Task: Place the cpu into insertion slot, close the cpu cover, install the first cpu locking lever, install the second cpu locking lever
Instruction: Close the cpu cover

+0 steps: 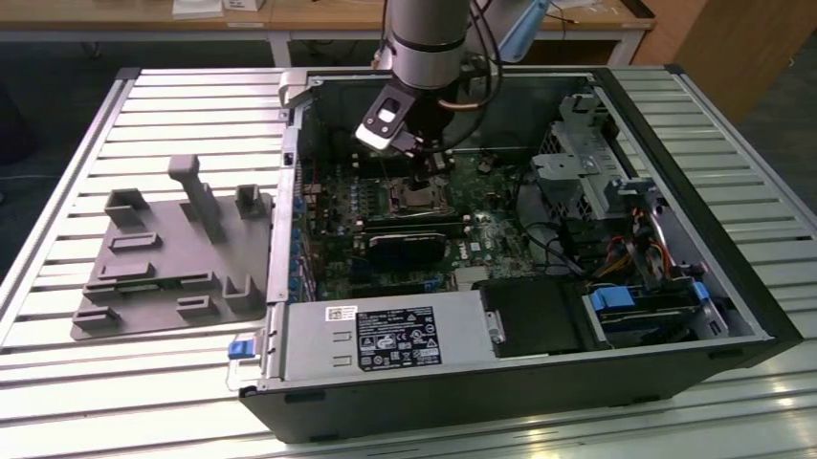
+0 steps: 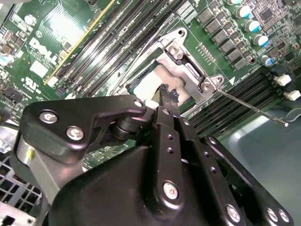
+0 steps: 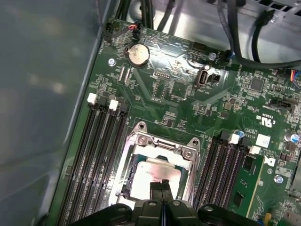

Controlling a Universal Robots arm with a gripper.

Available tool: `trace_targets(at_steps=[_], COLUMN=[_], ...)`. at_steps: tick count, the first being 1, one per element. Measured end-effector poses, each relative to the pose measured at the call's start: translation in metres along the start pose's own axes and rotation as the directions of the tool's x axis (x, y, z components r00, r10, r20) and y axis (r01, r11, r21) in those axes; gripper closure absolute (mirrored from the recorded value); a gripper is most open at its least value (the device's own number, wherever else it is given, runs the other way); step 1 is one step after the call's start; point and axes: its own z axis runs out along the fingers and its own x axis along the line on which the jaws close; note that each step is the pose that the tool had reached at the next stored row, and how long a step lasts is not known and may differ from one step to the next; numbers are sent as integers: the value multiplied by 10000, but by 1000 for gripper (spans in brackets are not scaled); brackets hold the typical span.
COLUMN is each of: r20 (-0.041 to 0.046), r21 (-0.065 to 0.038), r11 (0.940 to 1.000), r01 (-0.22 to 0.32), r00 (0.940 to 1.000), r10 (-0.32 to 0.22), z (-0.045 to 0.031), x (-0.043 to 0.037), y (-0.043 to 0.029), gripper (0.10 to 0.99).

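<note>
**End effector over the seated cpu**

In the second wrist view the black, screw-studded end effector (image 2: 168,92) has its two narrow fingers pressed together with nothing between them. Their ragged tips are at the face of the cpu (image 2: 149,85); whether they touch it cannot be told. The cpu, a flat square with a pale, matt metal face, sits in the slot (image 1: 412,199). The cover (image 3: 160,143), a bright stamped-steel frame, lies flat around the cpu, which shows through its cut-out centre. A thin wire lever (image 2: 254,108) slants away from one corner of the cover. The glossy green board (image 3: 164,99) carries long black memory slots (image 3: 94,155) on both sides of the cover, a round silvery coin cell (image 3: 138,54) and small white lettering. In the exterior view the open black case (image 1: 715,287) lies on a ribbed metal tabletop (image 1: 166,105). A grey moulded fixture (image 1: 166,268) lies towards the exterior view's left, and a black-and-white printed label (image 1: 396,339) lies on a silver box inside the case.
</note>
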Motion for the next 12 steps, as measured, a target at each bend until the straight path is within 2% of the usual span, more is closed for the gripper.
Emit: trace_targets(at_steps=[12], r20=[1], r21=[-7], r11=[9958], r01=[915], r00=[9958], r10=[-915], z=[1], x=[0], y=[0], gripper=[980])
